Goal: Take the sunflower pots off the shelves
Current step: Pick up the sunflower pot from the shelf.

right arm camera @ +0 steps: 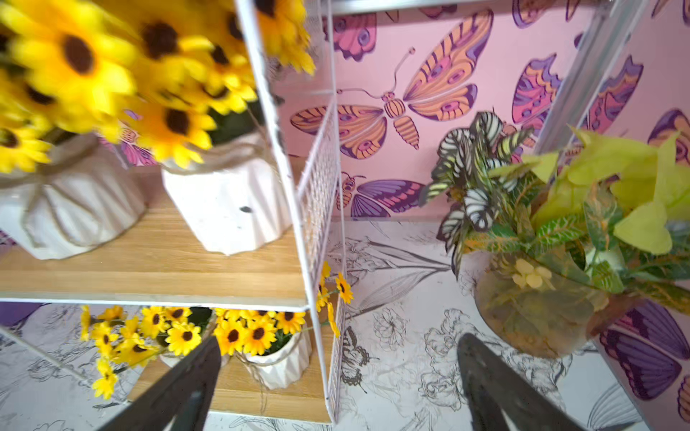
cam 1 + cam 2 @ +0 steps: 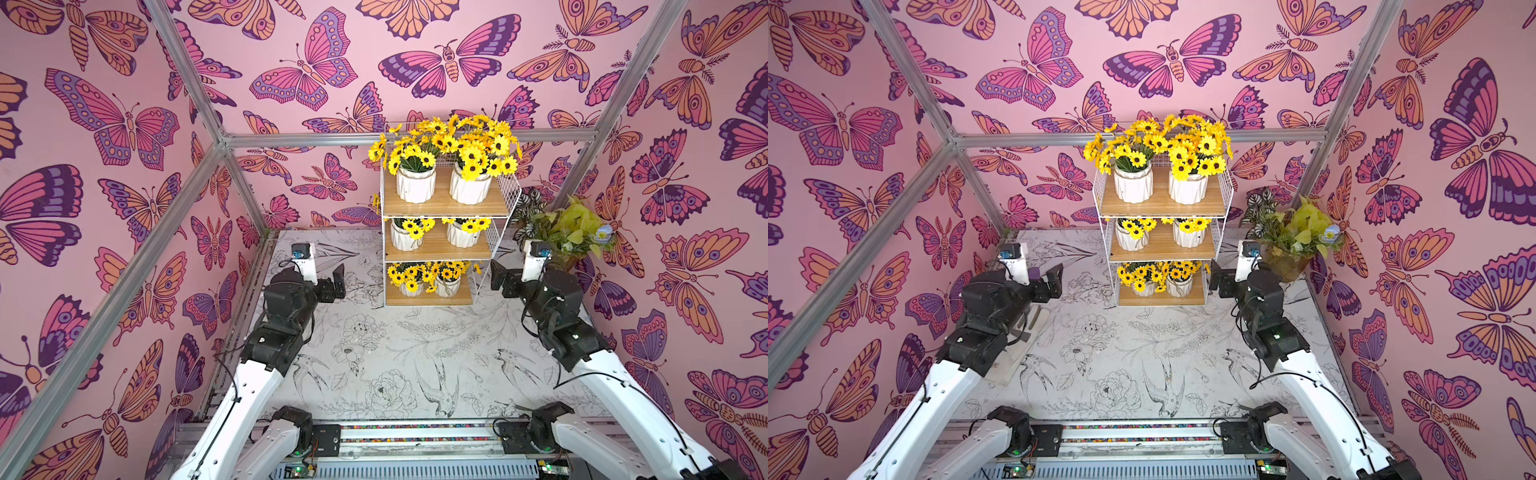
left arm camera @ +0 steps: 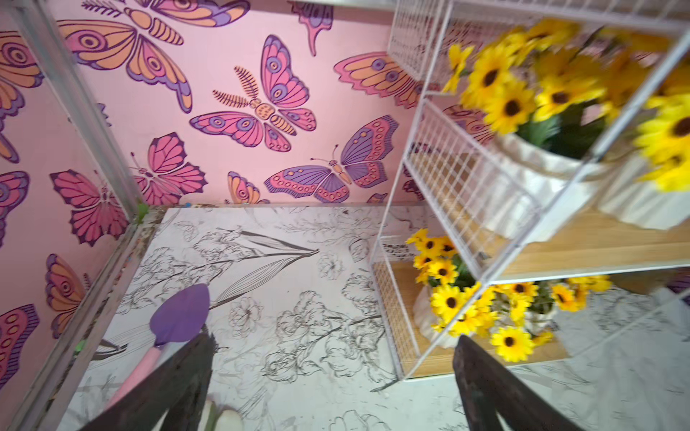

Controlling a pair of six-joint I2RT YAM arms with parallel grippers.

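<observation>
Neatly, six ribbed white sunflower pots (image 2: 415, 185) stood on the shelves (image 2: 444, 208).
Pale wooden boards, white wire-grid frame, near the table (image 2: 395, 353) far edge; left claw (image 3: 335, 337) and right claw (image 1: 339, 337) gaped wide, empty.

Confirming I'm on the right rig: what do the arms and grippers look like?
Both the left arm and right arm have white links and bulky black joints, with thin black cables looped outside. Left gripper and right gripper have dark, tapering fingers.

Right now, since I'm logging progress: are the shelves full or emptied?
Full: in both top views two sunflower pots stand on each of the three shelves.
</observation>
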